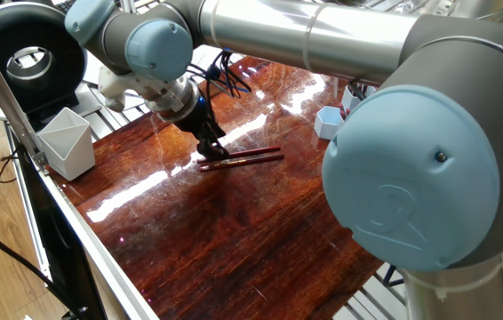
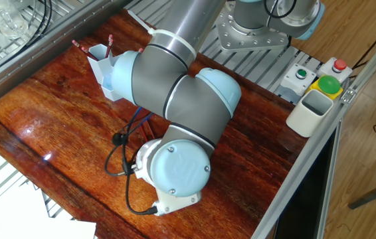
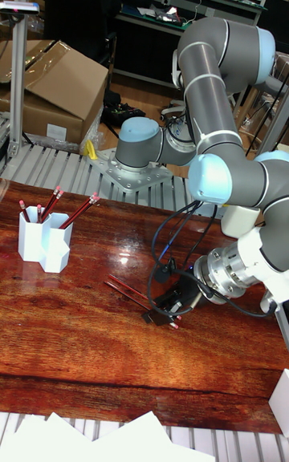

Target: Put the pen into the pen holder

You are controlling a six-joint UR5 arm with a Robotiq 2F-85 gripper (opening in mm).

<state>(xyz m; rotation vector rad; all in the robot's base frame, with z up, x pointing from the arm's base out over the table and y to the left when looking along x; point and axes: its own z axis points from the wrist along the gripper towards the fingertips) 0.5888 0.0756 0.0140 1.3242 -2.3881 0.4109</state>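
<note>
Two pens [image 1: 244, 156] lie side by side on the dark wooden table [image 1: 234, 231]; in the tall fixed view the pens [image 3: 127, 289] are left of the gripper. My gripper [image 1: 213, 149] is down at their left ends, its dark fingers touching or right at the pen tips. The gap between the fingers is too dark and small to read. From the tall fixed view the gripper [image 3: 164, 311] sits low over the table. The light blue pen holder [image 1: 327, 121] stands at the far side, and the pen holder [image 3: 44, 243] holds several red-tipped pens. The arm hides the gripper in the other fixed view.
A pale grey-white angular cup [image 1: 65, 142] stands near the table's left edge. A different cup [image 2: 309, 111] sits beside a box with a red button [image 2: 339, 66] and a green button [image 2: 329, 85]. Black cables [image 3: 172, 249] hang from the wrist. The arm's big elbow [image 2: 188, 99] covers the table's middle.
</note>
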